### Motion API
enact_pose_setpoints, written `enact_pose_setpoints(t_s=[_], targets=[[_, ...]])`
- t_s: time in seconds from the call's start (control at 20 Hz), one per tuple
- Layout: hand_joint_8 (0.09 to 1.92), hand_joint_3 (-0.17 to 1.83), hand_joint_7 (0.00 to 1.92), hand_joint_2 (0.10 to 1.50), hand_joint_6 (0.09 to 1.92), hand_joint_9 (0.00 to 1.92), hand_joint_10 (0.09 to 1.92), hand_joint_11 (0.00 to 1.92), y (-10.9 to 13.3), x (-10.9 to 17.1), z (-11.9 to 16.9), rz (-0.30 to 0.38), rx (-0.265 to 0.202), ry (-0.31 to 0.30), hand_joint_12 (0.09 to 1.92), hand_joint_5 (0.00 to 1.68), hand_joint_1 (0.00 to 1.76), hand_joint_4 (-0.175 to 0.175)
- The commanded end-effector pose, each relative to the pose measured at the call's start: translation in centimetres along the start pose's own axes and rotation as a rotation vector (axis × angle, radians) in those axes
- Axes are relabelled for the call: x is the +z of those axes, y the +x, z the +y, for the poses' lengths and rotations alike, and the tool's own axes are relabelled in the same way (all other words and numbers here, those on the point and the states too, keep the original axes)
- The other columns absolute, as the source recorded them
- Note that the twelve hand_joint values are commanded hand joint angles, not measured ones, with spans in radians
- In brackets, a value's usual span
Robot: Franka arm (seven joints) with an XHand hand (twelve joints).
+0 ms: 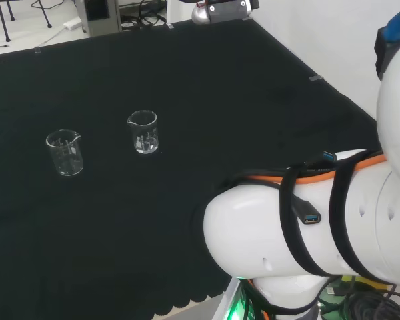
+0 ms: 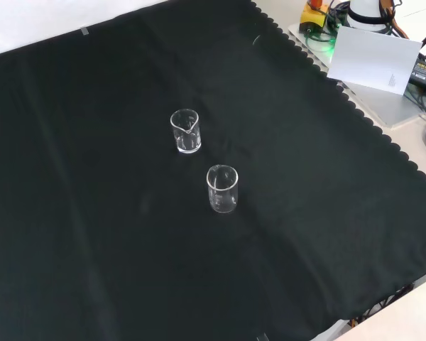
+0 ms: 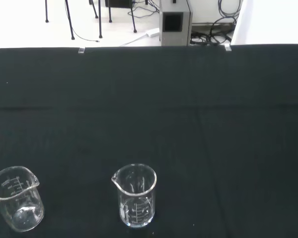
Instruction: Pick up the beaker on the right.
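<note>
Head view: two clear glass beakers stand upright on the black cloth (image 1: 187, 80), well apart from the arm. At the left is the left beaker (image 1: 65, 153), its spout turned toward the right. Just to its right and a little farther off stands the right beaker (image 1: 143, 131), its spout at the left of its rim. The two are near each other but do not touch. The right one holds a little clear liquid; the left looks empty. Farther right, low in the view, the arm's white link (image 1: 267, 227) bulges in, strapped with black bands and an orange cable, with a blue plug lying on it.

Front view: the same pair sits near the middle of the cloth (image 2: 92, 213). The right beaker (image 2: 186, 131) is the one up and to the left here, its spout toward the camera. The left beaker (image 2: 222, 189) is lower and to the right of it. A gap of bare cloth lies between them. At the far right a white card (image 2: 373, 58) leans beside cables off the cloth's scalloped edge.

Wrist view: the left beaker (image 3: 16, 198) and the right beaker (image 3: 134, 195) stand side by side with printed scales on their walls.

I cannot tell how the hand's fingers stand.
</note>
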State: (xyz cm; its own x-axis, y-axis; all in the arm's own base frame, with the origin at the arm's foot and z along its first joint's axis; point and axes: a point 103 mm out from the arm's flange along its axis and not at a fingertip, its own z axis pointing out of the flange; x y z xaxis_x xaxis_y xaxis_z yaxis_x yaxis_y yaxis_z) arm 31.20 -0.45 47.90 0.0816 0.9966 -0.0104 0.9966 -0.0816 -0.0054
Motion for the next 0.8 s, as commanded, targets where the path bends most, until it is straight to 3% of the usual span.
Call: enact_pose_setpoints(t_s=[0.05, 0.2, 0.45, 0.8], targets=[[0.56, 0.17, 0.22, 1.18, 0.09, 0.26, 0.70, 0.00, -2.4, 1.6, 1.5, 0.006, 0.032, -0.011, 1.16, 0.30, 0.44, -0.044], [0.59, 0.19, 0.24, 1.12, 0.09, 0.28, 0.71, 0.00, -2.6, 2.9, 2.0, -0.001, 0.051, 0.010, 1.23, 0.32, 0.53, -0.050], [0.63, 0.47, 0.23, 0.93, 0.09, 0.29, 0.72, 0.00, -2.7, 5.8, 4.1, 0.008, 0.073, 0.044, 1.27, 0.33, 0.61, -0.054], [0.63, 0.59, 0.22, 0.80, 0.09, 0.29, 0.73, 0.00, -1.8, 10.1, 8.1, 0.079, 0.016, 0.054, 1.28, 0.31, 0.66, -0.049]])
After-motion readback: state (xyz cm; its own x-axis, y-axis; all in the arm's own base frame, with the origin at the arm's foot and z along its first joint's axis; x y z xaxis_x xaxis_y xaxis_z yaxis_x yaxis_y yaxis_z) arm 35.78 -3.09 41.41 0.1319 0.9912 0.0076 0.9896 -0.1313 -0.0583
